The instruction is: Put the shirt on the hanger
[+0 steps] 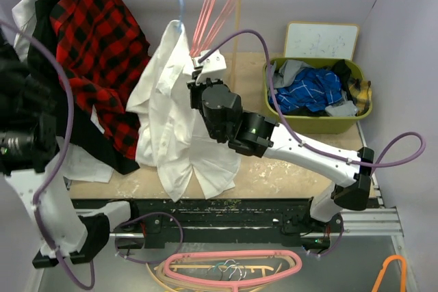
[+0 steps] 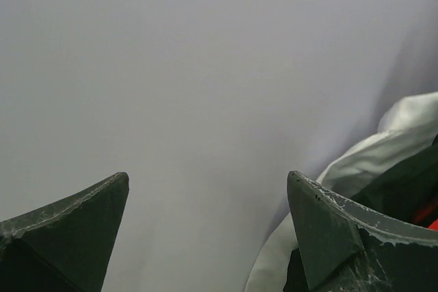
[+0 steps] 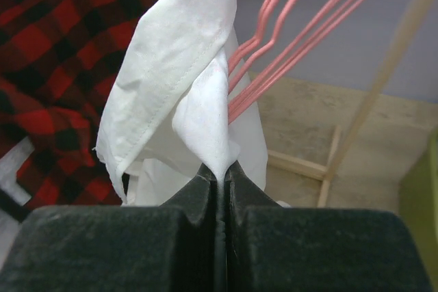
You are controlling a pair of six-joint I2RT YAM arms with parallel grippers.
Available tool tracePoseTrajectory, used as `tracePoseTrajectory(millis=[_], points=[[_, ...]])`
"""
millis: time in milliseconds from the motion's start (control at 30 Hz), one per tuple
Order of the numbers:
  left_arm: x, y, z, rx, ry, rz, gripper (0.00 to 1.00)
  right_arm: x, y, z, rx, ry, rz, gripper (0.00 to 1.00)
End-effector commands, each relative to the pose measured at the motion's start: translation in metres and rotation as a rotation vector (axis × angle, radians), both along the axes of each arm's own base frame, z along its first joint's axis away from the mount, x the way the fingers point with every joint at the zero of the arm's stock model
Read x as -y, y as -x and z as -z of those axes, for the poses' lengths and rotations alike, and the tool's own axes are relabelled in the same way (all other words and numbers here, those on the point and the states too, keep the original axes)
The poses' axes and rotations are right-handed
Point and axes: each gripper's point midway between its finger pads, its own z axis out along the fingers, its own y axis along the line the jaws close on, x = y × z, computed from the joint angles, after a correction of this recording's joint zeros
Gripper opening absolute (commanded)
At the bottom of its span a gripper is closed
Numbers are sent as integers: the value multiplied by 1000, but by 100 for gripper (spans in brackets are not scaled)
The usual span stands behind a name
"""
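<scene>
My right gripper [image 3: 220, 174] pinches a fold of the shirt [image 3: 179, 52]; my left gripper [image 2: 207, 189] stands wide. The cloth should handle limp and light: grip at seams.

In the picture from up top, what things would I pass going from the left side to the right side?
Red plaid shirt → white shirt → green bin.

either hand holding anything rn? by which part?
The right hand pinches a small fold of the white shirt. The left hand is open and empty.
</scene>
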Motion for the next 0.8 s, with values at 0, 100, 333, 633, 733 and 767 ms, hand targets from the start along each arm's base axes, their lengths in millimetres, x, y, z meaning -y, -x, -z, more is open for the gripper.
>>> tracePoseTrajectory(millis=[0, 100, 333, 633, 733, 767], points=[[-4, -27, 17, -49, 31, -7, 99, 75, 3, -48, 63, -158, 429, 0], [-3, -34, 21, -53, 43, 7, 99, 84, 16, -49, 69, -160, 427, 0], [-2, -55, 34, -101, 63, 45, 99, 22, 57, -93, 219, -180, 52, 0], [0, -65, 50, -138, 82, 68, 99, -2, 29, -136, 292, -132, 140, 0], [0, -65, 49, -130, 82, 70, 99, -2, 13, -147, 295, -147, 157, 0], [0, -65, 49, -128, 83, 72, 99, 3, 7, -154, 298, -160, 171, 0]])
